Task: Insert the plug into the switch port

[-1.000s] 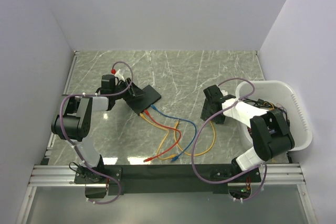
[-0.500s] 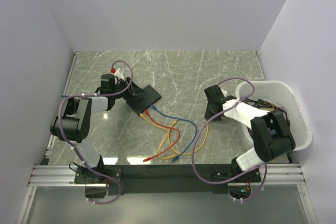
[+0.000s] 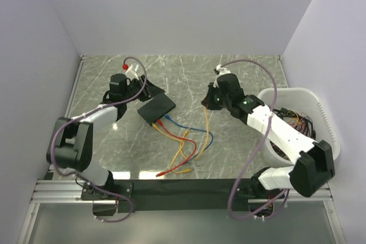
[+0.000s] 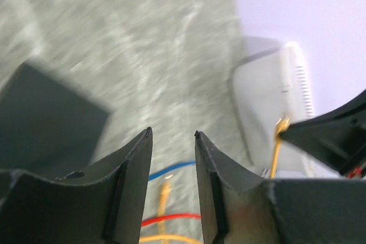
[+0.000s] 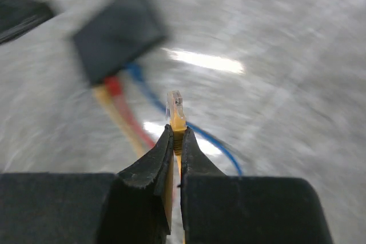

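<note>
The flat black switch [image 3: 155,108] lies left of centre on the marble table, with red, blue and yellow cables [image 3: 182,138] running out of its near edge. In the right wrist view the switch [image 5: 117,32] is blurred, ahead and to the left. My right gripper [image 3: 210,102] [image 5: 177,132] is shut on the yellow cable just behind its clear plug [image 5: 175,106], held above the table to the right of the switch. My left gripper [image 3: 143,88] [image 4: 173,134] stands open just behind the switch [image 4: 40,121], with nothing between its fingers.
A white tub [image 3: 320,124] holding spare cables stands at the right edge, also seen in the left wrist view as the tub [image 4: 269,98]. Loose cable ends [image 3: 171,171] lie near the front edge. Walls close the table on three sides.
My right gripper has shut on the yellow plug and carried it up and back-left, away from the tub. My left gripper has drawn back off the switch's corner.
</note>
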Available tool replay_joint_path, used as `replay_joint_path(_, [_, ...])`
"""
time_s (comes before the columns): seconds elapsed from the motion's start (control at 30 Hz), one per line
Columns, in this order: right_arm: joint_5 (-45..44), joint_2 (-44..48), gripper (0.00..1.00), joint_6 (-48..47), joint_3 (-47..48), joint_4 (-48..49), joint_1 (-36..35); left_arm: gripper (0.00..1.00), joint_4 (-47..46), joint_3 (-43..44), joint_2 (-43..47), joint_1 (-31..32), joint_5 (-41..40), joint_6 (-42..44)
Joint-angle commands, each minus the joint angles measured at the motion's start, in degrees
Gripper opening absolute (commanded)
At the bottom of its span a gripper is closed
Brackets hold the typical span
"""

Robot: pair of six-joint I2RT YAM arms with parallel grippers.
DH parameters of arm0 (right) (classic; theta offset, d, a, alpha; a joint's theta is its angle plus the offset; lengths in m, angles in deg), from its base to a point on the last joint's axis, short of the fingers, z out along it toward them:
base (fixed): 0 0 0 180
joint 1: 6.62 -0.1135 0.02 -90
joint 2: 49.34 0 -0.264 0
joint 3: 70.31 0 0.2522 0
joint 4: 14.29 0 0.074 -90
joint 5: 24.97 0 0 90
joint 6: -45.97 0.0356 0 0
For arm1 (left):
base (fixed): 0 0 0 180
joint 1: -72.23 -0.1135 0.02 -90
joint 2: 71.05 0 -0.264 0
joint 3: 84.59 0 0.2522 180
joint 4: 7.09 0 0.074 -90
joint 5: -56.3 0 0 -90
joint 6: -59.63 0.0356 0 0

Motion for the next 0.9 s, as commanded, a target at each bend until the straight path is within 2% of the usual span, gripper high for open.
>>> replay_joint_path(0.0, [10.6, 4.4, 0.00, -6.9, 0.8, 10.4, -3.2, 0.42, -0.8, 3.8, 8.3, 3.2, -1.7, -0.7])
replay_joint_path(0.07, [12.9, 5.4, 0.00, -8.2, 0.0, 14.5, -5.4, 0.43, 1.2, 3.7, 12.4, 4.8, -3.8, -1.2])
replay_joint_path(0.13, [14.6, 5.7, 0.00, -9.9, 0.5, 16.7, -6.5, 0.44, 2.9, 3.0, 14.8, 7.2, -9.3, -3.6])
replay_joint_path(0.23, [15.9, 4.7, 0.00, -11.7, 1.9, 17.8, -8.5, 0.43, 3.5, 1.1, 19.0, 9.3, -13.1, -6.5])
replay_joint_path(0.43, [14.6, 1.7, 0.00, -13.2, 5.6, 17.3, -11.3, 0.44, 8.4, 3.0, 20.4, 12.4, -17.7, -5.2])
replay_joint_path(0.57, [14.2, 0.7, 0.00, -13.0, 6.4, 17.8, -11.8, 0.46, 9.7, 4.3, 19.3, 13.1, -16.5, -3.9])
replay_joint_path(0.7, [13.6, -0.3, 0.00, -12.8, 7.3, 17.9, -11.7, 0.55, 7.9, 2.9, 20.4, 14.5, -16.3, -3.7])
replay_joint_path(0.87, [13.5, -1.5, 0.00, -12.8, 8.6, 17.2, -11.7, 0.56, 7.0, 2.1, 21.5, 15.5, -17.0, -3.4])
